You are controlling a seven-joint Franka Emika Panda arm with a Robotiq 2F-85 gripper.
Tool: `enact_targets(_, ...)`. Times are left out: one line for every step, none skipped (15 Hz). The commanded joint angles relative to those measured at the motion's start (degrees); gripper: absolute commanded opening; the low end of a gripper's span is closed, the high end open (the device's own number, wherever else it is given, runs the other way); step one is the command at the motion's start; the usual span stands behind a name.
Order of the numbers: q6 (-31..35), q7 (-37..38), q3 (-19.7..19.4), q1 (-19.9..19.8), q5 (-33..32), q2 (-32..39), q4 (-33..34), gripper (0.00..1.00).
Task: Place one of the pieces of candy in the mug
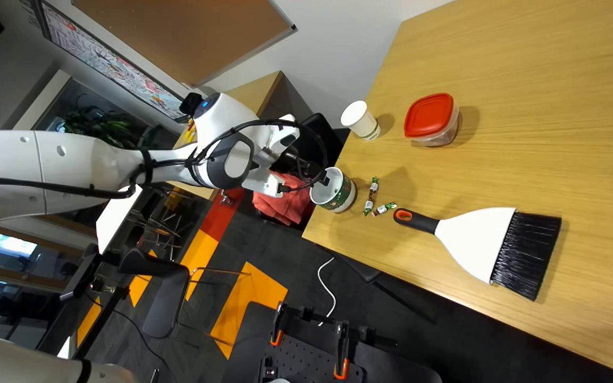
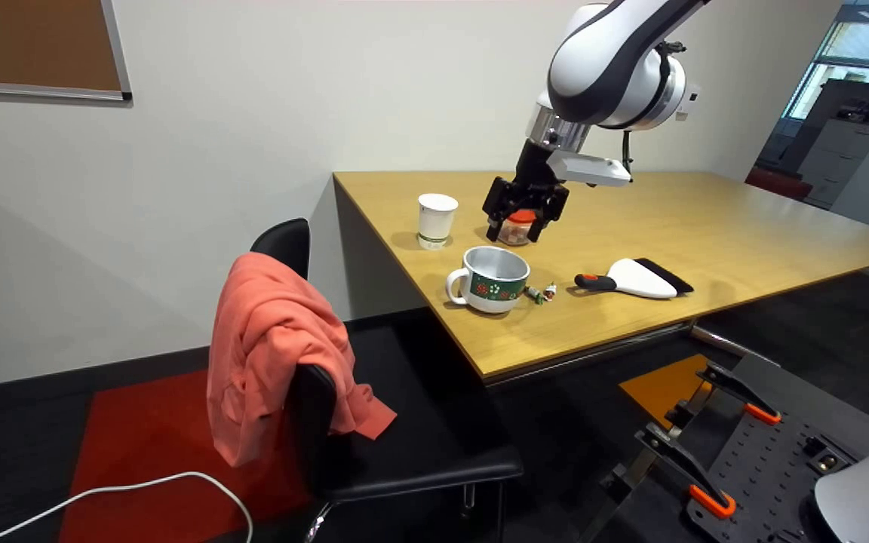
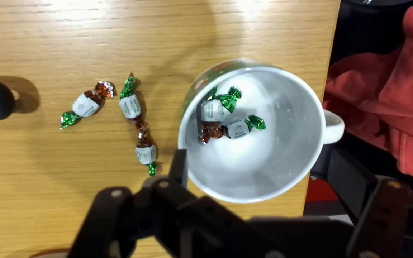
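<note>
Wood-grain table point(image 2: 721, 226): white mug point(image 2: 486, 283), green floral band point(image 2: 500, 289), candies point(image 3: 238, 128) inside

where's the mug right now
In the wrist view, the mug stands right of centre near the edge of the table, with three wrapped candies to its left and its handle towards the red cloth.
</note>
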Motion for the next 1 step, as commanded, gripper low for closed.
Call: enact_targets(-0.1, 0.1, 0.0, 0.0, 0.0, 0.0, 0.0, 1.0)
